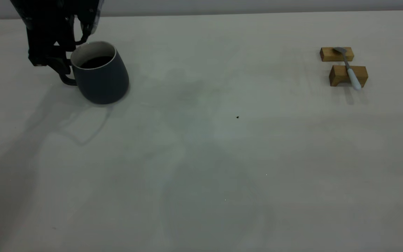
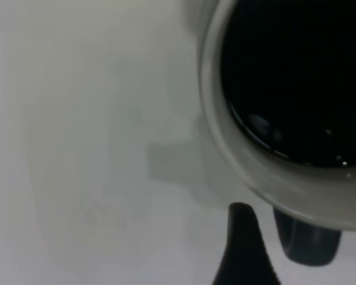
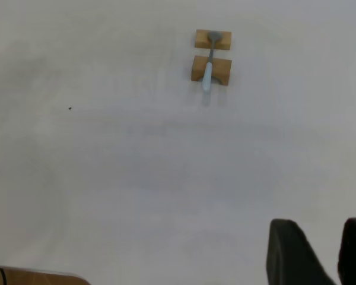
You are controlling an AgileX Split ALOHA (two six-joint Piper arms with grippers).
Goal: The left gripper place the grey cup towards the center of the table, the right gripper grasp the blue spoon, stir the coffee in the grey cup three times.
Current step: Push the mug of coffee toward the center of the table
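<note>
The grey cup (image 1: 100, 75) stands on the table (image 1: 201, 157) at the far left, with dark coffee (image 1: 96, 62) in it. My left gripper (image 1: 63, 68) is down at the cup's handle (image 1: 66, 80), open. In the left wrist view one black finger (image 2: 243, 249) stands beside the handle (image 2: 308, 243) with a gap between them; the other finger is out of view. Far to the right, the blue spoon (image 1: 350, 70) lies across two wooden blocks. My right gripper (image 3: 320, 228) hangs well back from the spoon (image 3: 208, 68), its fingers slightly apart with nothing between them.
Two small wooden blocks, one (image 1: 337, 54) behind the other (image 1: 348, 75), carry the spoon. A tiny dark speck (image 1: 237, 117) marks the table's middle. A brown wooden edge (image 3: 35, 278) shows in a corner of the right wrist view.
</note>
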